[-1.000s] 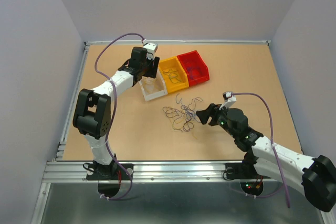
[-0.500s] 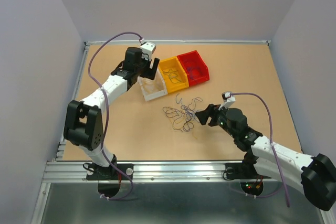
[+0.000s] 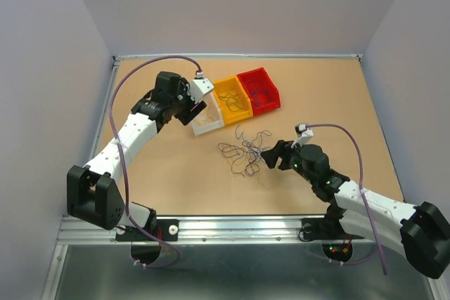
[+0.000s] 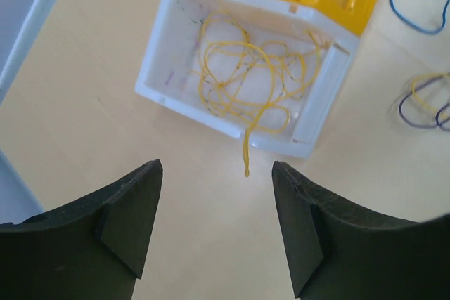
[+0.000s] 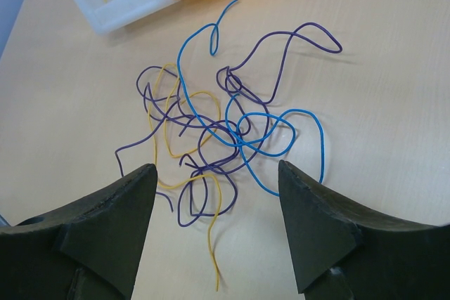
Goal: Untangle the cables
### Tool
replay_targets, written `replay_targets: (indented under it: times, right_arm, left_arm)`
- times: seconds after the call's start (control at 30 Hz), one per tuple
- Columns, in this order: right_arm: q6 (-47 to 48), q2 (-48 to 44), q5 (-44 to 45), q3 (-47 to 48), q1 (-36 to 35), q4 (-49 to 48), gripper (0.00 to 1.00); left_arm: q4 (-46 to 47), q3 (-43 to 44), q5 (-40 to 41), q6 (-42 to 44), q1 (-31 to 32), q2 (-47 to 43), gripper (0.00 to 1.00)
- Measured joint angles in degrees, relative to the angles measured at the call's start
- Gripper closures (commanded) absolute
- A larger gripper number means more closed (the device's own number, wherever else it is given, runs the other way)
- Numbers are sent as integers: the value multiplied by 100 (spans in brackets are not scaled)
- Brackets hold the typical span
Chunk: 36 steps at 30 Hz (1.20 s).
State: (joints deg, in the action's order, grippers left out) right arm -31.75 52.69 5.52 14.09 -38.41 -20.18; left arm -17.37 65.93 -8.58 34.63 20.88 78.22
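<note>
A tangle of thin cables [image 3: 245, 151] in blue, purple and yellow lies on the table centre; the right wrist view shows it [image 5: 225, 128] just ahead of the jaws. My right gripper [image 3: 269, 154] [image 5: 218, 180] is open and empty, right beside the tangle. My left gripper [image 3: 197, 109] [image 4: 216, 177] is open and empty, near the white bin [image 3: 194, 128] [image 4: 156, 68], which holds yellow wires [image 4: 246, 79]; one yellow end hangs over its rim. The yellow bin [image 3: 220, 91] holds a few wires, as does the red bin [image 3: 270, 83].
The three bins stand in a row at the back centre. A raised rail [image 3: 95, 138] runs along the table's left edge. A blue wire [image 4: 415, 19] and a purple-yellow loop [image 4: 425, 100] lie beside the bins in the left wrist view.
My left arm has swung left and toward the front from above the white bin, its gripper now open at the bin's near-left side. The right arm has barely moved.
</note>
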Motion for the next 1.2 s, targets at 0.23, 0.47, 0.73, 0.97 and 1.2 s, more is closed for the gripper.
replay_targets:
  times: [0.23, 0.47, 0.73, 0.97, 1.2]
  right_arm:
    - [-2, 17, 0, 0, 0, 0, 25]
    - [-2, 31, 0, 0, 0, 2, 25]
    - [0, 24, 4, 0, 0, 7, 25]
    - [0, 17, 4, 0, 0, 7, 25]
    - [0, 17, 4, 0, 0, 7, 25]
  left_arm:
    - [-925, 205, -267, 822, 0, 490, 33]
    - [-1215, 557, -415, 1019, 0, 960, 43]
    - [-1224, 1064, -354, 1025, 0, 1591, 31]
    - [-1224, 1099, -297, 1080, 0, 1729, 27]
    - [-1252, 1244, -293, 1102, 0, 1880, 36]
